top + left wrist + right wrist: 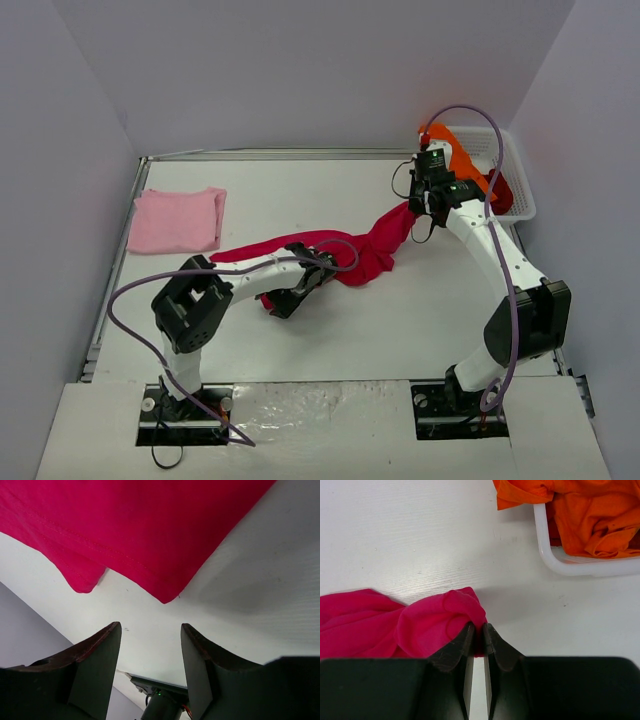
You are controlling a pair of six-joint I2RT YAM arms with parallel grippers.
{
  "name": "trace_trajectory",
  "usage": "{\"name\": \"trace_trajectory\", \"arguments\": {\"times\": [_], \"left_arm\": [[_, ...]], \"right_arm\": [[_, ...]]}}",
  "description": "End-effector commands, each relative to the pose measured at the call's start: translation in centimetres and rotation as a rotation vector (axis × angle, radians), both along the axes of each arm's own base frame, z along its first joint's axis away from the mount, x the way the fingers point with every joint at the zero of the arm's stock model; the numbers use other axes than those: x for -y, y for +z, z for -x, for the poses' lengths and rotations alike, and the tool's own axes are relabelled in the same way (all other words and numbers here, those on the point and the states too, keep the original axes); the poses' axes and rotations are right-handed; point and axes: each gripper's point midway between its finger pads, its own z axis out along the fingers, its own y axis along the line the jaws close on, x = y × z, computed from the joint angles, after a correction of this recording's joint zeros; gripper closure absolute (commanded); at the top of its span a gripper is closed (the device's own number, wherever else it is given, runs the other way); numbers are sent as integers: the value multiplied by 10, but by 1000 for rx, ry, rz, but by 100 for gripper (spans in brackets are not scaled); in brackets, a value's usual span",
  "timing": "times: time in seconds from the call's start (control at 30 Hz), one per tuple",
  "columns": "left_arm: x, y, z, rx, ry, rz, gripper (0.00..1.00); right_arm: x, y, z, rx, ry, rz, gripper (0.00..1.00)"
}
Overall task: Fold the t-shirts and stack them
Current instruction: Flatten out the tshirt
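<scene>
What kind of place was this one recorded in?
Probably a lab test cell: plain grey walls box in a white table, with two robot arms bolted at its near edge.

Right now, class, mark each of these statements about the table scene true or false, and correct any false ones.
1. The right end effector pinches the crimson shirt. True.
2. The left end effector grips that shirt too. False: it is open, holding nothing.
3. The pale pink shirt lies in the basket. False: it lies folded on the table, far left.
4. The orange shirt hangs over the basket's rim. True.
</scene>
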Motion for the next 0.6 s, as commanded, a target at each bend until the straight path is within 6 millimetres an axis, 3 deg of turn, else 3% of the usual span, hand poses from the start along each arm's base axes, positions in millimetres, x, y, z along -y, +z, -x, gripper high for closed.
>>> {"name": "trace_trajectory", "arguments": {"times": [0.0, 0.57], "left_arm": [[-8, -2, -2, 7, 29, -18, 51], [-9, -26, -13, -7, 42, -58, 56]], "right_arm": [[1, 10, 3, 27, -9, -3, 90], [0, 8, 2, 28, -6, -4, 90]]}}
